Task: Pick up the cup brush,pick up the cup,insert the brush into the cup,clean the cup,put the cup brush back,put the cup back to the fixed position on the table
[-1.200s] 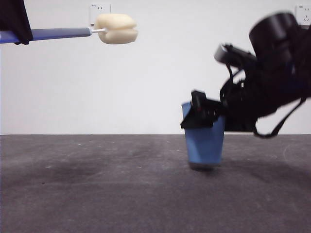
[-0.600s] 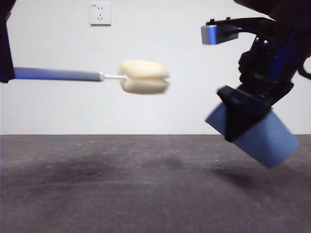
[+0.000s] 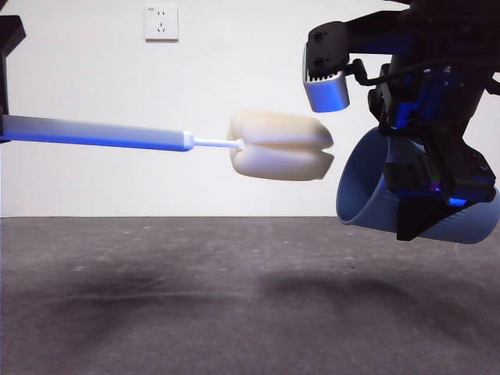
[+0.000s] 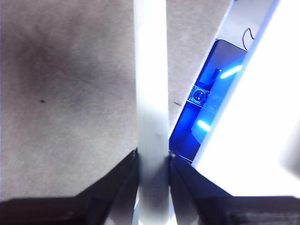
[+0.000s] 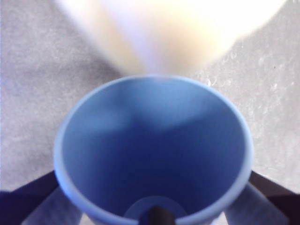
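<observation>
My left gripper is shut on the cup brush's grey handle and holds it level in the air, coming in from the left of the front view. Its cream-yellow sponge head points right and stops just short of the cup's mouth. My right gripper is shut on the blue cup, lifted off the table and tipped on its side with its mouth facing left toward the sponge. In the right wrist view the cup's open mouth faces the blurred sponge.
The dark grey table lies below both held things. A white wall with a socket stands behind.
The right gripper has lifted the cup off the table and tipped it onto its side, mouth facing left. The left gripper has lowered the brush and moved it right, toward the cup's mouth.
</observation>
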`<state>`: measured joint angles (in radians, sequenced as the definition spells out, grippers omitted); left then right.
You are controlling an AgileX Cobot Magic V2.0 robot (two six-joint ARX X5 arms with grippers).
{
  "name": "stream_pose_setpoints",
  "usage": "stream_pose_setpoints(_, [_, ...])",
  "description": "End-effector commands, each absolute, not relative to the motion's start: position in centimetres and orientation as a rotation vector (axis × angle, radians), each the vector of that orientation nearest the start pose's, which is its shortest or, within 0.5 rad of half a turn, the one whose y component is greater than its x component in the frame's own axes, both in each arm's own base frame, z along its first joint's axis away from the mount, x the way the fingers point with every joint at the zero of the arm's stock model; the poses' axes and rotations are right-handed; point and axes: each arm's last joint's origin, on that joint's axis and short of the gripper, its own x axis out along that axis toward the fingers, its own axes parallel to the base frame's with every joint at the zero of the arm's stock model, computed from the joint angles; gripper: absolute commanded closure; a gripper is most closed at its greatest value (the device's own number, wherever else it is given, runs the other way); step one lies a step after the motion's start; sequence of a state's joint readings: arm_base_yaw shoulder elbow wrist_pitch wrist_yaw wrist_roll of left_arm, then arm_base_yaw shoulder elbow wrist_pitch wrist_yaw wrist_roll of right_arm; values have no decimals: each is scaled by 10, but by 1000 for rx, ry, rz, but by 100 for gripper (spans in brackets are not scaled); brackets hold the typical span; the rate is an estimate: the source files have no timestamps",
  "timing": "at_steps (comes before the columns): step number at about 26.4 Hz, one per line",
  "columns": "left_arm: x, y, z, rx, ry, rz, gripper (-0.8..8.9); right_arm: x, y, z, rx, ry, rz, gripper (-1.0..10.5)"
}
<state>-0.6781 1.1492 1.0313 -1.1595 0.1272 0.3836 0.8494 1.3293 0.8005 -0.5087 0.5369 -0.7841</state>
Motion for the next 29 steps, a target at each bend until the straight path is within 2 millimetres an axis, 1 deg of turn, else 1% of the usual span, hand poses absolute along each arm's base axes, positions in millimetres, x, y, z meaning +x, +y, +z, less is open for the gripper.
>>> stream_pose_setpoints(1, [144,-128,277,668,1158,-950,822,173,178,209,-1429,661,597,964])
stream_pose_setpoints(8, [150,-148,264,663,1192,-959,822,167,183,209,-1470,638,616,964])
stream_pose_setpoints(18, [160,-174,246,638,1203,-983,822,147,200,208,-1593,549,698,964])
stream_pose_setpoints(25, [162,-194,241,571,1145,-1030,822,135,212,201,-1637,522,756,964])
stream_pose_setpoints(29, [159,-200,242,554,1122,-1054,822,134,215,196,-1648,529,767,964])
